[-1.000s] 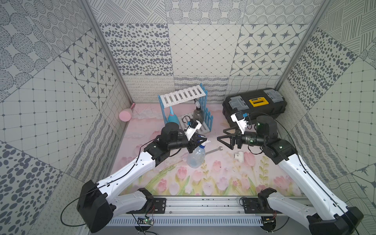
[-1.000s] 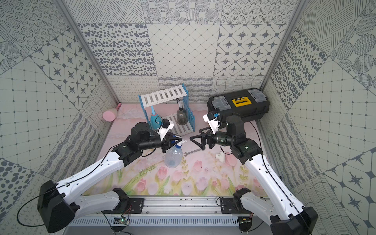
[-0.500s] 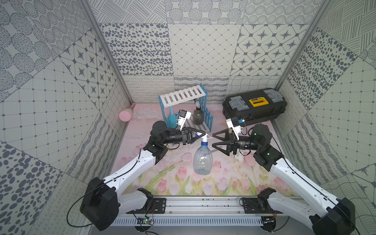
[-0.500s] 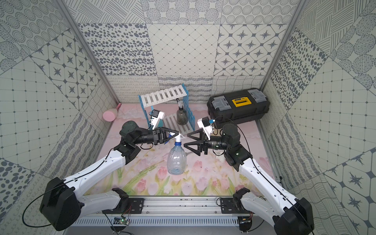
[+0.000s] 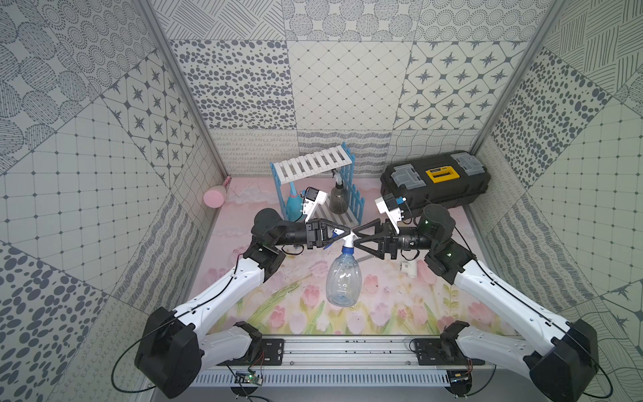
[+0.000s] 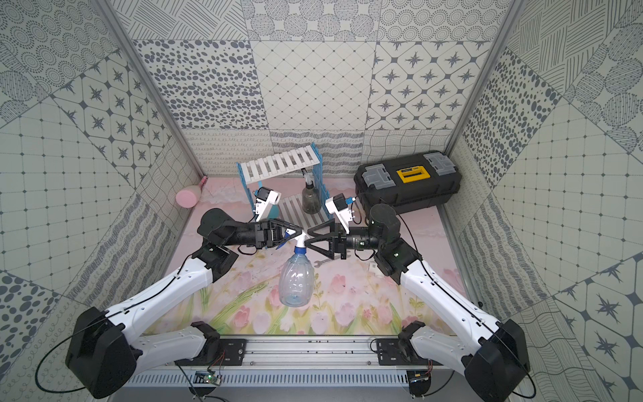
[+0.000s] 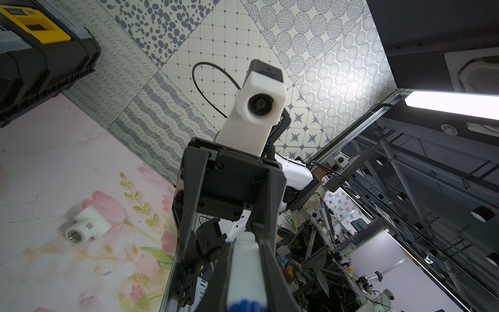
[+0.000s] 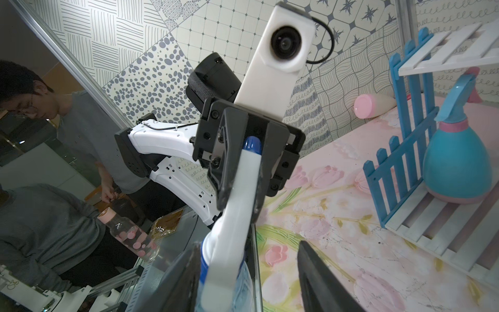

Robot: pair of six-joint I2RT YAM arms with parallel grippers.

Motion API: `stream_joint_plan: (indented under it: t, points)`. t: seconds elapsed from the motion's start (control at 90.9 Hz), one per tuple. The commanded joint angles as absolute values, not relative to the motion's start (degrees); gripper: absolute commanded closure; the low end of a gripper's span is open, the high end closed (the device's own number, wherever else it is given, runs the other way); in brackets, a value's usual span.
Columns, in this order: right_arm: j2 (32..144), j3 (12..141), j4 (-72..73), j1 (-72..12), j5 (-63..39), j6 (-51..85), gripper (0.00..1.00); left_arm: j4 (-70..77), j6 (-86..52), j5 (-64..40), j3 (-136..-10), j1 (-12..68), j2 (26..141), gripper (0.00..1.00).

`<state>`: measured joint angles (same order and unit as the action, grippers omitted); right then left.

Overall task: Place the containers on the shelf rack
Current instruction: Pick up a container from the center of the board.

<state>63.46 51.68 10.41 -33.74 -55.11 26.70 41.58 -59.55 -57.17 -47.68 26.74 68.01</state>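
Blue-collared bottle (image 5: 344,282) hung pinched by its nozzle in the left gripper (image 5: 343,232); right gripper (image 5: 355,238), at three o'clock, straddled its neck, half-wide.

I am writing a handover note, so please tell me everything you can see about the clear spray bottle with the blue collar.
The clear spray bottle is see-through ribbed plastic with a blue collar and a white spray head. It hangs in the air above the flowered mat, base downward, touching no surface. The left gripper is shut on its spray head; the right gripper stands open around its neck.
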Motion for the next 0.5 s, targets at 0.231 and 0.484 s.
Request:
stream_joint_plan:
  t: [0.231, 0.484]
  points:
    - [64.7, 54.3, 13.3, -34.7, -56.8, 30.5, 0.59, 34.1, -50.9, -56.3, -47.8, 26.5, 65.4, 1.00]
    - [66.2, 55.1, 12.0, -35.8, -57.0, 30.6, 0.78, 33.0, -49.1, -55.0, -47.6, 26.4, 65.4, 1.00]
